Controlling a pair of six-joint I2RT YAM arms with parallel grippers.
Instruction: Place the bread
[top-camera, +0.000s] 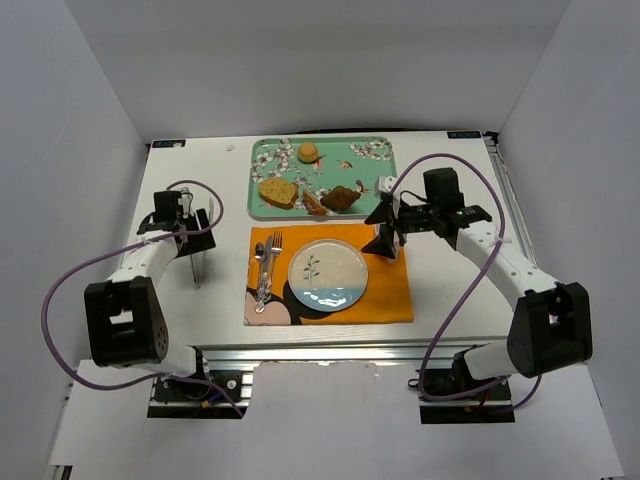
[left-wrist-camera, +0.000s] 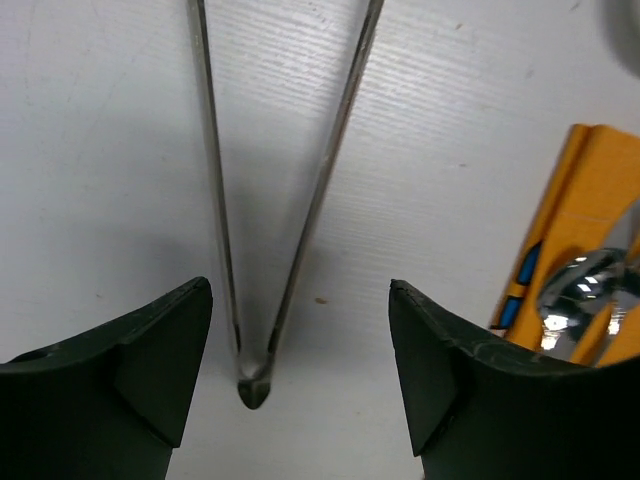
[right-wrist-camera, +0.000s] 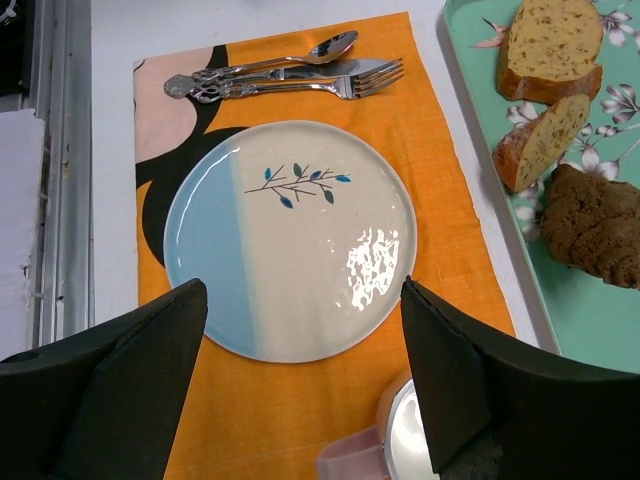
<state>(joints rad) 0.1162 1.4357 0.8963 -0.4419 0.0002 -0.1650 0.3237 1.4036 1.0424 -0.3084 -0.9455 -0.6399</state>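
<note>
plate (top-camera: 328, 273): sitting on orange mat (top-camera: 390, 290); blue & cream w/ a twig print.
broad bread slice (top-camera: 278, 191): lying on green tray (top-camera: 375, 170), beyond plate & off to its left, well apart from it.
small bread slice (top-camera: 314, 203): lying on same tray, beyond plate, nearer to it than the broad bread slice; sitting btwn that slice & a dark brown chunk (top-camera: 343, 197).
bun (top-camera: 308, 152): sitting on tray, farther from plate than the 2 slices.
cutlery (top-camera: 265, 265): fork, knife & spoon lying bunched on mat, just left of plate.
right gripper (right-wrist-camera: 305, 284): hovering just right of plate, looking across it; fingers standing wide apart, gripping nothing.
left gripper (left-wrist-camera: 300, 290): hanging well left of plate, off the mat, over bare table (left-wrist-camera: 100, 150); fingers spread wide, 1 on each side of the tongs' joined end, not touching it in wrist view.
tongs (left-wrist-camera: 270, 200): lying on table well left of plate, 2 thin metal arms splaying away from left gripper.
</note>
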